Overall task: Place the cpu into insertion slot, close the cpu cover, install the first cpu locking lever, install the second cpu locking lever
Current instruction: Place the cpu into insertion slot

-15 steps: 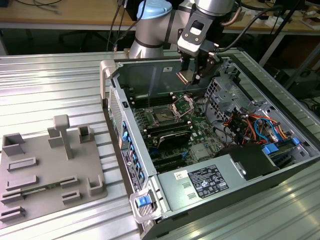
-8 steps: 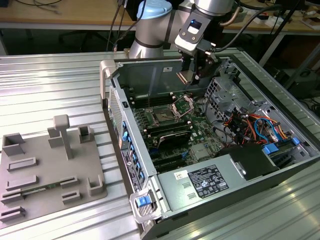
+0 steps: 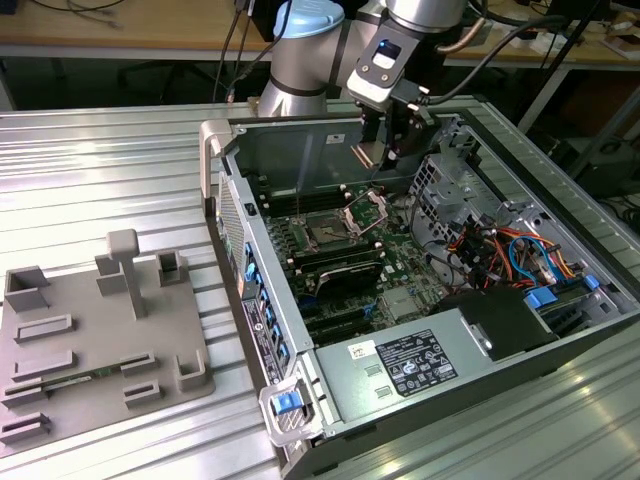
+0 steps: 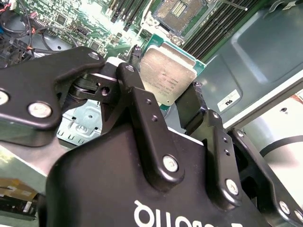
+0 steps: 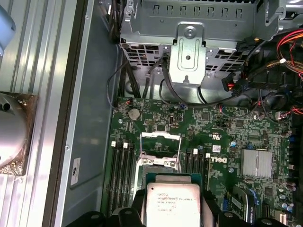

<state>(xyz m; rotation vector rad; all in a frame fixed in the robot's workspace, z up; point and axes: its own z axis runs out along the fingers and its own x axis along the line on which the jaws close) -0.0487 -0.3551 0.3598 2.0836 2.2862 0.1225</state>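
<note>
My gripper (image 3: pixel 384 152) hangs inside the open computer case (image 3: pixel 215 150), shut on the cpu (image 3: pixel 367 154), a flat square chip with a silver-grey top. In both wrist views the cpu (image 4: pixel 165 75) (image 5: pixel 173 203) sits clamped by its edges between the black fingers (image 4: pixel 137 92). Below on the green board lies the insertion slot (image 3: pixel 328 232) (image 4: pixel 182 12), a dark square socket, uncovered. The shiny cpu cover (image 3: pixel 365 210) (image 5: pixel 161 142) stands swung open beside it. The cpu hovers above the board, a little off from the slot.
Black memory slots (image 5: pixel 120 165) flank the socket. A flat grey heatsink (image 5: pixel 257 163), a metal drive cage (image 5: pixel 189 47) and loose cables (image 3: pixel 500 250) crowd the case. The power supply (image 3: pixel 420 360) lies near the front. A grey fixture tray (image 3: pixel 90 340) rests on the table at the exterior view's left.
</note>
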